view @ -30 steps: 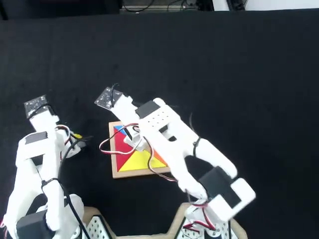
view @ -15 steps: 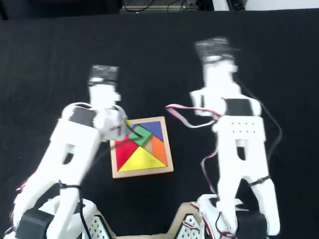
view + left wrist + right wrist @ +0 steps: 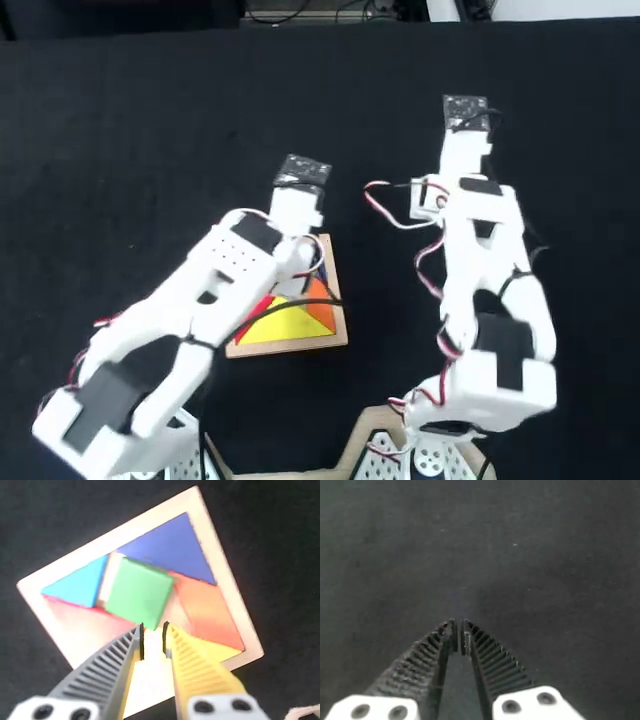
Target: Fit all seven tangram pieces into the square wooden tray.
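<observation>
Black cloth covers the table [image 3: 120,120]. On it lies the square wooden tray [image 3: 290,346], near the front, between the two white arms.

Inside the tray are colored pieces. A big blue triangle [image 3: 165,550] fills one side. A light blue triangle [image 3: 75,585] sits in a corner. A green square [image 3: 140,592] lies in the middle, between the light blue triangle and an orange piece [image 3: 210,610]. A thin strip of bare wood [image 3: 107,580] shows between the green square and the light blue triangle. I cannot tell if the green square lies flat. A red piece [image 3: 80,617] and a yellow triangle [image 3: 285,322] fill the side close to the arms.

The left arm [image 3: 200,290] leans over the tray. The left gripper [image 3: 152,640] hangs above the tray, just beside the green square. Its fingers are almost together and hold nothing.

The right arm [image 3: 485,250] stands off to the side, well apart from the tray. The right gripper [image 3: 458,635] is closed tight above bare black cloth, with nothing in it.
</observation>
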You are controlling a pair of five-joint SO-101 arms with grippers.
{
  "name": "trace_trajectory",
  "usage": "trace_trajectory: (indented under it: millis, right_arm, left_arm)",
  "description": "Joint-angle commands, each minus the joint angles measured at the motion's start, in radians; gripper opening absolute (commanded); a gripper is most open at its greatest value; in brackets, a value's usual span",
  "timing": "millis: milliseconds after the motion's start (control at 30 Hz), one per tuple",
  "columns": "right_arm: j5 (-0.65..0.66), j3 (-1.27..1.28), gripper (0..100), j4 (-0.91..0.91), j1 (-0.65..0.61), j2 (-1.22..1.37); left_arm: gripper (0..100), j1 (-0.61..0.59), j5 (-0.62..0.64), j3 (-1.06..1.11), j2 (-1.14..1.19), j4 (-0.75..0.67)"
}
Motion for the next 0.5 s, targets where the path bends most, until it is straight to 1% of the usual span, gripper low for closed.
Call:
trace_trajectory:
  millis: [0,233,467]
  right_arm:
    - [-0.008,-0.074,1.1,-0.015,0.029,0.008]
    - [-0.008,-0.074,1.1,-0.008,0.015,0.008]
    - [-0.008,-0.074,1.1,-0.008,0.015,0.008]
  left_arm:
    - [9,0.013,0.008,-0.120,0.084,-0.015]
    - [9,0.007,0.006,-0.232,0.324,-0.011]
    - [9,-0.048,0.002,-0.249,0.345,0.002]
